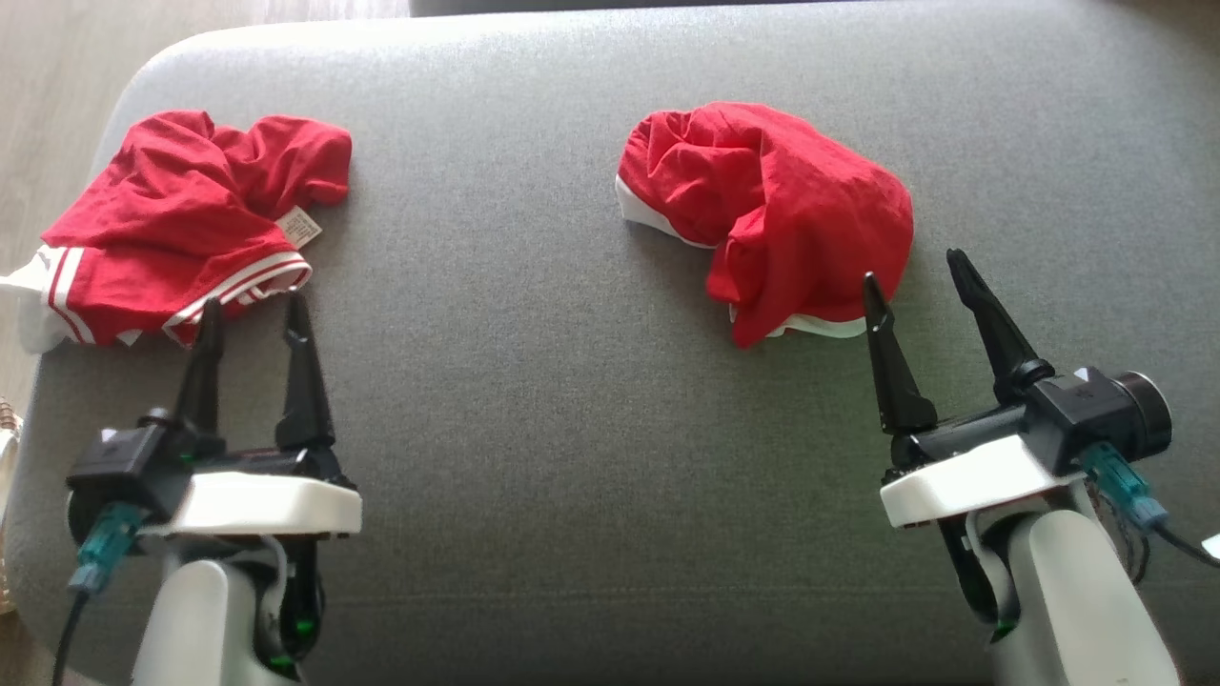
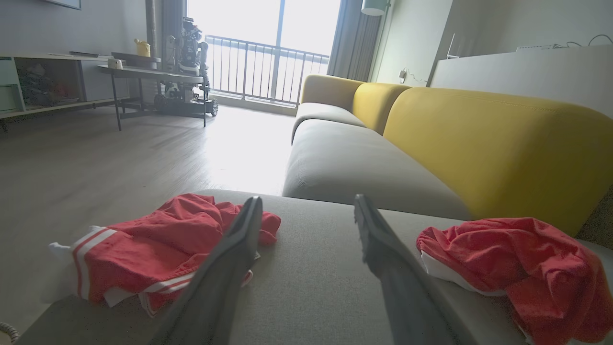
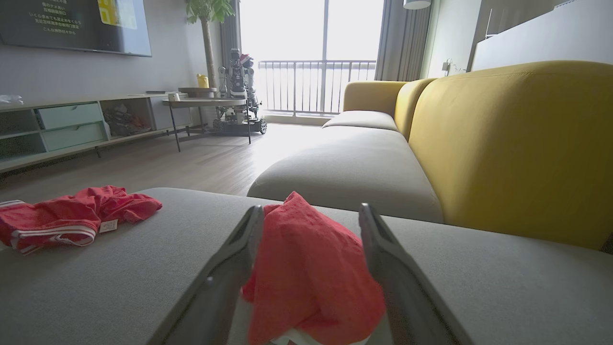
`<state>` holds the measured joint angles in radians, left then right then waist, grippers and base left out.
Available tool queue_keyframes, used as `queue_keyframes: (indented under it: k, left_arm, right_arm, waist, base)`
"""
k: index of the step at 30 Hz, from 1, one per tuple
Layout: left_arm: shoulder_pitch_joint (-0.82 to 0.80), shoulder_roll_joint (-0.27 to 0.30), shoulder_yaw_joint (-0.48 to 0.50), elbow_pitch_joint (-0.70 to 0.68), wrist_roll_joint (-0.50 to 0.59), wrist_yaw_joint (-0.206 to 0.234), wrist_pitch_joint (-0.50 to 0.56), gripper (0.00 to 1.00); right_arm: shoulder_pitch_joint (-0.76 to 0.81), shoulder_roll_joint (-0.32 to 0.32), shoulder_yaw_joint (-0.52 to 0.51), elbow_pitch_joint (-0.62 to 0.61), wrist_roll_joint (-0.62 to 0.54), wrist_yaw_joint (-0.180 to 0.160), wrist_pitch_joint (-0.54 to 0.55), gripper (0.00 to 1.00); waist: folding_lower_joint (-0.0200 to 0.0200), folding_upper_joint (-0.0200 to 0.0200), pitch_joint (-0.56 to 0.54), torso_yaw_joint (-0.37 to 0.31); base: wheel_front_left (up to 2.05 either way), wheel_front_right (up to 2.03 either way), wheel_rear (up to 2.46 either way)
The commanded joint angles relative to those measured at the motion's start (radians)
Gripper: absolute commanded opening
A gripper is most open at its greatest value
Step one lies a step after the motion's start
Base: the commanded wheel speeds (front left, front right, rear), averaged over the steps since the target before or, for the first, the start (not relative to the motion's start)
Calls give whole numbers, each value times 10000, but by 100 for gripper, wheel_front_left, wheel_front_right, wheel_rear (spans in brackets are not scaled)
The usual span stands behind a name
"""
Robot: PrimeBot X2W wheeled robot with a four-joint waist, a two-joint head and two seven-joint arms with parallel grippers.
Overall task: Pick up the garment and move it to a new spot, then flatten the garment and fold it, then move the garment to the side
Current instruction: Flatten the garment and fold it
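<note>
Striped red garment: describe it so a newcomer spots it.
On the grey cushion, look at its left edge, beyond the left gripper. The striped red garment lies crumpled there; unlike the other red garment, it has white stripes and a label.

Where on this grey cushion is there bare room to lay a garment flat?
Widest bare patch: the cushion middle, between the striped garment at left and the crumpled garment at right. Crowded: each garment's near edge, by the left gripper and right gripper.
</note>
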<state>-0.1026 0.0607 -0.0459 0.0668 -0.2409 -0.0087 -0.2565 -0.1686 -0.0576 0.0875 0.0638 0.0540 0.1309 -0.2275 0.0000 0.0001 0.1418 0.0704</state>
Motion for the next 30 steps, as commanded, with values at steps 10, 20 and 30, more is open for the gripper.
queue_keyframes:
  k: [10, 20, 30]
  left_arm:
    - [-486, -84, 61, -177, 420, -375, -52, 100]
    - [-681, -102, -464, 36, 258, -319, -53, 100]
    - [-742, -103, -744, 164, 80, -209, -53, 100]
  right_arm:
    - [-695, 74, 970, 408, 495, -2, 455, 100]
    - [-1543, 74, 1345, 2019, 758, -2, 536, 100]
    - [-2086, 74, 609, 3184, -114, -2, 351, 100]
  waist:
    - [0, -1, 531, 233]
    - [0, -1, 883, 845]
    - [0, -1, 1001, 1221]
  base:
    - [0, 0, 0]
    - [0, 0, 0]
    - [0, 0, 0]
